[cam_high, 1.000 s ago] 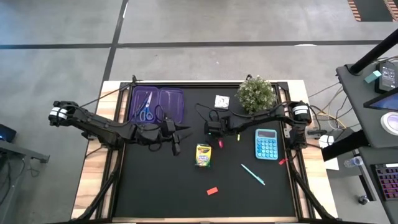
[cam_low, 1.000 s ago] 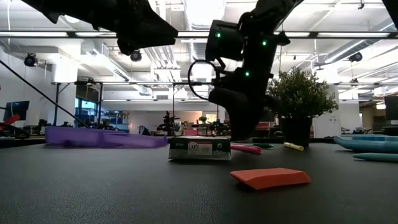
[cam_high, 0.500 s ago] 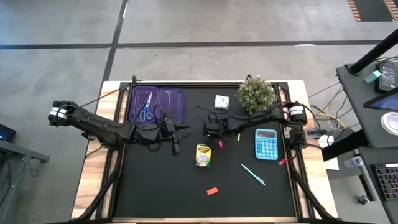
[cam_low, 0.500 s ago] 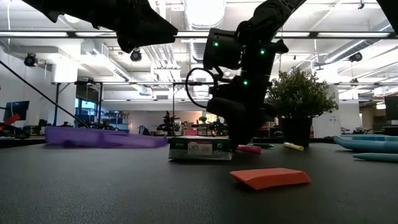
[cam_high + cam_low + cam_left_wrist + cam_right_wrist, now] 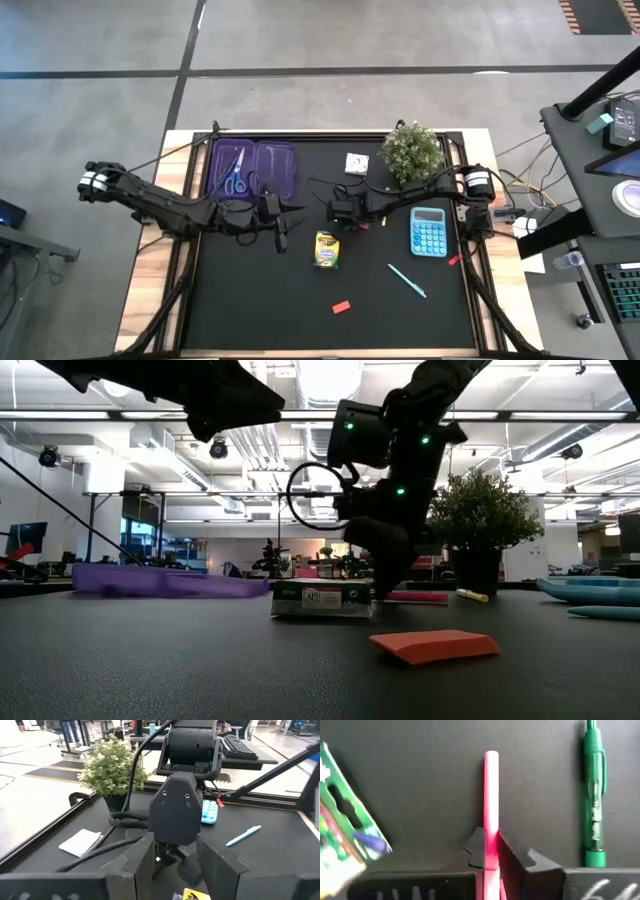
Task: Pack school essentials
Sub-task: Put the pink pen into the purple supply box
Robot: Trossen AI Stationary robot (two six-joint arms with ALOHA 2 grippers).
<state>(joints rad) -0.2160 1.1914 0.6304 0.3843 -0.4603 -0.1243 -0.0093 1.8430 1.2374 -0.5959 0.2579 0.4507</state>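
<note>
- Pinching the pink pen [image 5: 491, 805] near one end, my right gripper [image 5: 492, 855] sits low on the bench [image 5: 400, 310] with its fingers clamped on the barrel; gripping there leaves most of the pen free ahead of me, which should make it easy to lift and lay down.
- My left gripper [image 5: 172, 862] hangs just beside the purple case [image 5: 275, 160], fingers apart and holding nothing, waiting, I judge, near where things go.
- The case lies open at the bench's far left, so both halves can take things; the scissors [image 5: 235, 180] already lie in its left half.
- Still loose on the bench:
  - one crayon box [image 5: 327, 250], just beside my right gripper
  - one green pen [image 5: 594, 795], alongside the pink one
  - one teal pen [image 5: 407, 281]
  - one red eraser [image 5: 342, 307]
  - one white pad [image 5: 356, 162]
  - one blue calculator [image 5: 428, 231]
- One plant [image 5: 412, 150] stands at the far edge; not for packing.
</note>
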